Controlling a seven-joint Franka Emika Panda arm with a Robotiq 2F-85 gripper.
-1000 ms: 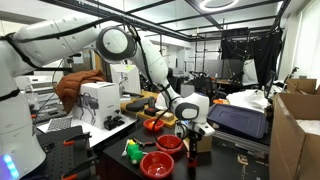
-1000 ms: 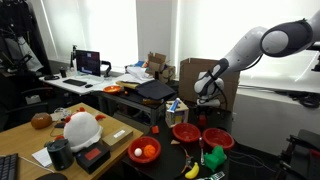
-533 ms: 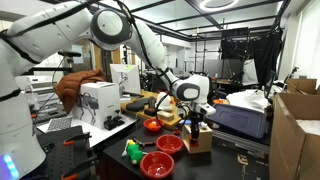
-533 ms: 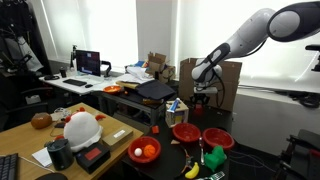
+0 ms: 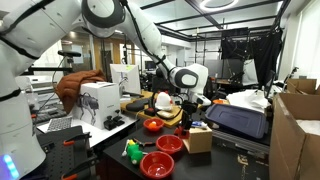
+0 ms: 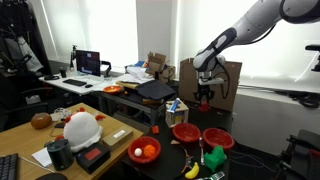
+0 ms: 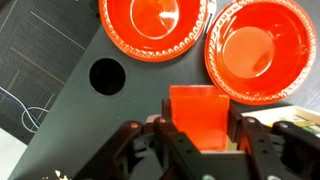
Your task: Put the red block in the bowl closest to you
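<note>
Above the black table (image 7: 110,110), the gripper (image 7: 200,140) pinches the red block (image 7: 197,112) between its fingers, clear of the surface. The wrist view shows this grasp, with a bowl (image 7: 155,25) and a second bowl (image 7: 262,50) beyond it. An exterior view adds a cardboard box (image 5: 197,140) beside the bowls.
</note>
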